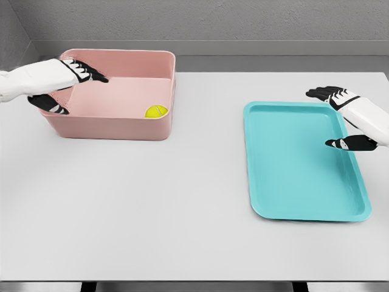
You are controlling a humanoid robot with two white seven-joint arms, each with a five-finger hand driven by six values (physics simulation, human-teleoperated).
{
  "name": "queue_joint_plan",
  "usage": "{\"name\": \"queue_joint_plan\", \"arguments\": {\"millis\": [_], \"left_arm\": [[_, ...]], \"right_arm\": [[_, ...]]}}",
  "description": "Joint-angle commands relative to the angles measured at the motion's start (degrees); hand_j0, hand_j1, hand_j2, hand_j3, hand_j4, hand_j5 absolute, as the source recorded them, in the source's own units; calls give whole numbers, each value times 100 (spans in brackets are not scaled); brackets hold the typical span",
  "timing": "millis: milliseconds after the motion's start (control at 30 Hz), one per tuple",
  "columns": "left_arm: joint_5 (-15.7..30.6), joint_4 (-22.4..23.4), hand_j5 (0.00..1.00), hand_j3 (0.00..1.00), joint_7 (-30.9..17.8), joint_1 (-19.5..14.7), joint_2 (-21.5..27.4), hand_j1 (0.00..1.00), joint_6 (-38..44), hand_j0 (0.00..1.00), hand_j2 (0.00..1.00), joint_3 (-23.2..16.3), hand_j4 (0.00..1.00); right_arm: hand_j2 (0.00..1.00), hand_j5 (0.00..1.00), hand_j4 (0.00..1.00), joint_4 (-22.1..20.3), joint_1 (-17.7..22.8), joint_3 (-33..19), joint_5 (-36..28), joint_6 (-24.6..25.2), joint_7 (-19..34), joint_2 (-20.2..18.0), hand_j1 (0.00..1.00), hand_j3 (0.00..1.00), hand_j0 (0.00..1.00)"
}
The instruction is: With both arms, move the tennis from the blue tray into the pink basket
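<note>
A yellow-green tennis ball (156, 112) lies inside the pink basket (109, 128), near its front right corner. My left hand (76, 88) hovers over the basket's left rim, fingers spread and holding nothing. The blue tray (304, 207) sits on the right of the table with nothing on it. Over the tray's right edge, my right hand (337, 118) is open, thumb pointing inward above the tray floor, fingers extended behind it.
The white table (152, 207) stretches wide between basket and tray and toward the front edge. A grey wall stands behind the table.
</note>
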Motion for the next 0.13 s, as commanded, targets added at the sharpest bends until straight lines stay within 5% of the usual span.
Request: {"name": "queue_joint_plan", "arguments": {"millis": [0,100], "left_arm": [[76,-12,100,100,-2,0,172,100,12,100,100,7,100],[67,6,100,100,-10,18,251,100,12,100,100,16,100]], "right_arm": [[100,100,100,2,0,-1,-64,12,1,3,100,100,100],[100,100,100,-7,0,-1,-64,12,1,20,100,100,100]]}}
